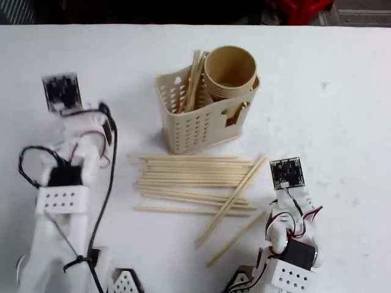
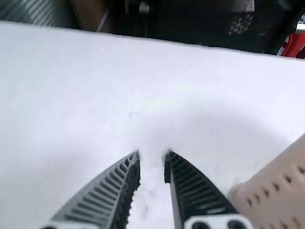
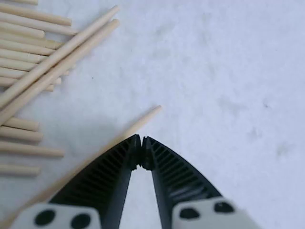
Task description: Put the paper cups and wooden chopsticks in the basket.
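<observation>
A cream slotted basket (image 1: 195,128) stands at the table's middle back; its corner (image 2: 276,191) also shows in the left wrist view. Stacked paper cups (image 1: 230,73) and a few wooden chopsticks (image 1: 194,79) stand in it. Several more chopsticks (image 1: 189,180) lie in a loose pile in front of it, their ends (image 3: 28,62) also showing in the right wrist view. My left gripper (image 2: 151,156) hovers over bare table left of the basket, slightly open and holding nothing. My right gripper (image 3: 141,145) is shut on nothing, beside a single stray chopstick (image 3: 143,119).
The left arm (image 1: 61,183) with its black cable occupies the table's left side. The right arm (image 1: 287,244) sits at the front right. Two slanted chopsticks (image 1: 235,238) lie across the pile's right end, with a third nearer the right arm. White table (image 1: 342,110) spreads to the right.
</observation>
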You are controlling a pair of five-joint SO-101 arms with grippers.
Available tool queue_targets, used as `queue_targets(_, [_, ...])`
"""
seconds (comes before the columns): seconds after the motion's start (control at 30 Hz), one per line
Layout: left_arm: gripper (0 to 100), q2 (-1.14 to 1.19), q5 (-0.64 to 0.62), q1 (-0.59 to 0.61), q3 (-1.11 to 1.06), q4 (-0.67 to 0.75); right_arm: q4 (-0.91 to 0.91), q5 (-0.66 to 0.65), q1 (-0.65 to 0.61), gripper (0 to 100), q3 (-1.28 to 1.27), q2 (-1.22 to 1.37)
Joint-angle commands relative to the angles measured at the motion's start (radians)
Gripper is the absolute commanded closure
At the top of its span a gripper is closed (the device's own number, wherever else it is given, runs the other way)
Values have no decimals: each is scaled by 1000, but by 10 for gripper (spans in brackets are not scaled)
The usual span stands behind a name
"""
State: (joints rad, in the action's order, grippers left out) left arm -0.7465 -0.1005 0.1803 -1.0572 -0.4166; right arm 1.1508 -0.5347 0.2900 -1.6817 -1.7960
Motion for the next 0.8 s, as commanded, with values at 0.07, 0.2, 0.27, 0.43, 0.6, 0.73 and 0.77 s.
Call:
queue_targets(0.07, [895,-21,-11,38,-190,342,-13,15,-74,981,-9,-7])
queue_targets(0.2, [897,-21,58,38,-206,373,97,17,-143,981,-9,-7])
queue_targets(0.27, [897,-21,64,38,-207,373,128,12,-182,981,-9,-7])
queue_targets(0.43, [897,-21,68,36,-210,373,82,11,-269,981,-9,-7])
queue_targets(0.6, [897,-21,69,33,-212,373,-116,9,-318,981,40,-7])
queue_targets(0.73, [897,-21,72,8,-215,371,-108,18,-321,981,155,-5])
queue_targets(0.77, [897,-21,72,8,-215,371,-101,23,-321,981,180,-5])
